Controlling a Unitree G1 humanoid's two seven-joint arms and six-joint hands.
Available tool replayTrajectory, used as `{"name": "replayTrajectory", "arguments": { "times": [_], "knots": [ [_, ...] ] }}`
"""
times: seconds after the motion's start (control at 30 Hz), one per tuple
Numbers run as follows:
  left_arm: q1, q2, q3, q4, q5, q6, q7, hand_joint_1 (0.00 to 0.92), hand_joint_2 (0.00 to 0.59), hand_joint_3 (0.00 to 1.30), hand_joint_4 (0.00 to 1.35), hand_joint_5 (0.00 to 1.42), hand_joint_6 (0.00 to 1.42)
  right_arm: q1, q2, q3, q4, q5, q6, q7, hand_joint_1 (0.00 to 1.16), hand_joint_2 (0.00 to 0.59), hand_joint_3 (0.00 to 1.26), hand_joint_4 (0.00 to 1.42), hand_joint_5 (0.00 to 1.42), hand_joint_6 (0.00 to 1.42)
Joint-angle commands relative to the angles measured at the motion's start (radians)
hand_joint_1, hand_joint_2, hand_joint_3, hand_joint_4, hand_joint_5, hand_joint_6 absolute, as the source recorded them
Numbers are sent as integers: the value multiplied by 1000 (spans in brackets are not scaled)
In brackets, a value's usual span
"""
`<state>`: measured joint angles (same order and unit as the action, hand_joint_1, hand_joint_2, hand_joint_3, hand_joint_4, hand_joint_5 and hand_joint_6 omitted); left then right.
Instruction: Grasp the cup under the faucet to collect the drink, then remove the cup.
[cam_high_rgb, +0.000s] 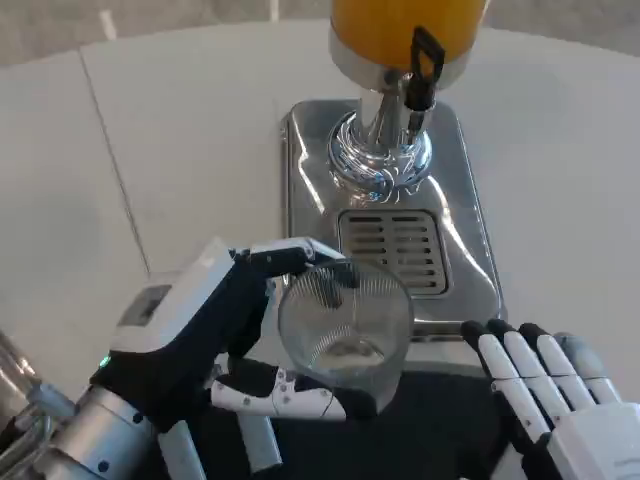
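While left hand (205, 345) grips cup (345, 325) from its left side just before drip tray (300, 200), right hand (550, 390) lies flat, holding nothing.

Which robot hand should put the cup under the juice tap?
The left hand. It already holds the clear cup, just in front of the drip grate below the faucet. The right hand lies flat and open beside it, holding nothing.

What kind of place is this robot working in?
Probably a drinks counter or a demo table: a dispenser of orange drink stands on a steel drip tray on a white table, and the left hand holds a glass cup.
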<state>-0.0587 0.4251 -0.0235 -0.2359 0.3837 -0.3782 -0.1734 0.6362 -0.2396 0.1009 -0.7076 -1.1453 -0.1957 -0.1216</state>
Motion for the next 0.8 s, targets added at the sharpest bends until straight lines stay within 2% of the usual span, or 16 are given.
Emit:
{"name": "replayTrajectory", "arguments": {
  "times": [0.03,0.3,0.47,0.8],
  "knots": [
    [-83,-39,-31,58,26,18,25,702,0,1008,1248,1380,1424,11,7,-18,-8,10,20,2,109,576,0,0,0,0],
    [-214,-78,-81,203,80,21,69,702,0,1008,1248,1380,1424,26,3,-47,-11,37,25,0,109,576,0,0,0,0],
    [-338,-100,-108,337,117,38,108,702,0,1008,1248,1380,1424,13,2,-50,4,46,24,3,109,576,0,0,0,0],
    [-540,-83,-136,618,145,15,173,702,0,1008,1248,1380,1424,19,13,-35,3,47,35,17,109,575,0,0,0,0]
  ]
}}
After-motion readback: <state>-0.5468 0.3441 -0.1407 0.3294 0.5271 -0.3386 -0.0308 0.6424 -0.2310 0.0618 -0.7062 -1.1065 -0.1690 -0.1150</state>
